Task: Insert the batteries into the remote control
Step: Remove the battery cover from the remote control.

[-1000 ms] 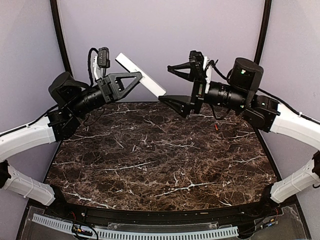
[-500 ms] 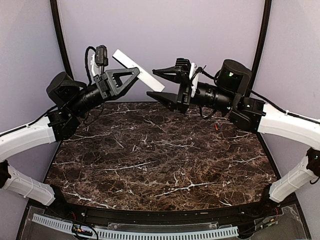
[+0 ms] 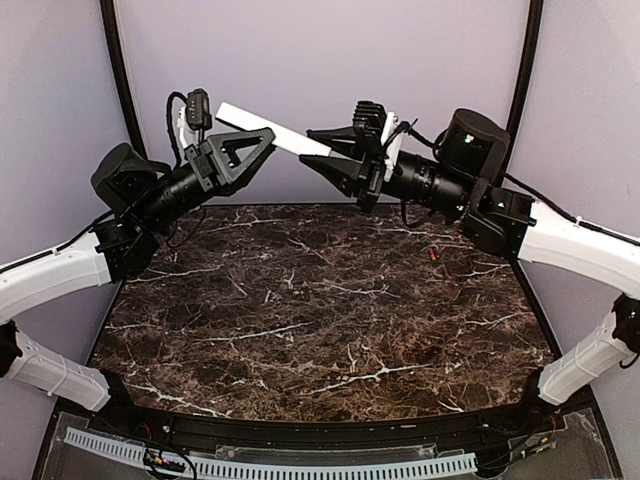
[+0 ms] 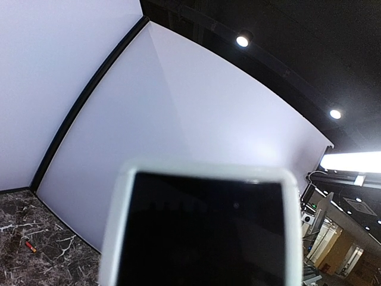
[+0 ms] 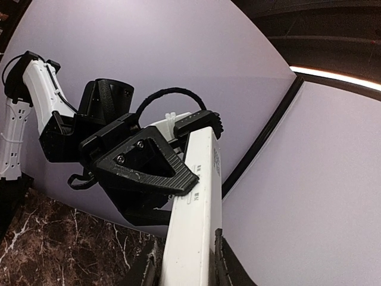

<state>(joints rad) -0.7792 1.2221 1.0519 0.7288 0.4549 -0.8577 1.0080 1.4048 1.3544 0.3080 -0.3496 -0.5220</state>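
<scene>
Evidently the left tool point(image 3: 262, 140) clamps the slim white rectangular remote control bar point(image 3: 290, 139) at upper centre; the right tool point(image 3: 315, 150) seemingly pinches its free end. Opposing pulls could twist it loose.

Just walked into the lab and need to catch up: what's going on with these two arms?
Both arms hold a long, slim white rectangular remote control in the air above the far edge of the dark marble-patterned table. The left gripper clamps it near the middle. The right gripper is closed on one end, its fingers pressed against both sides of the bar in the right wrist view. A small red battery lies on the table near the right arm, not yet loaded.
</scene>
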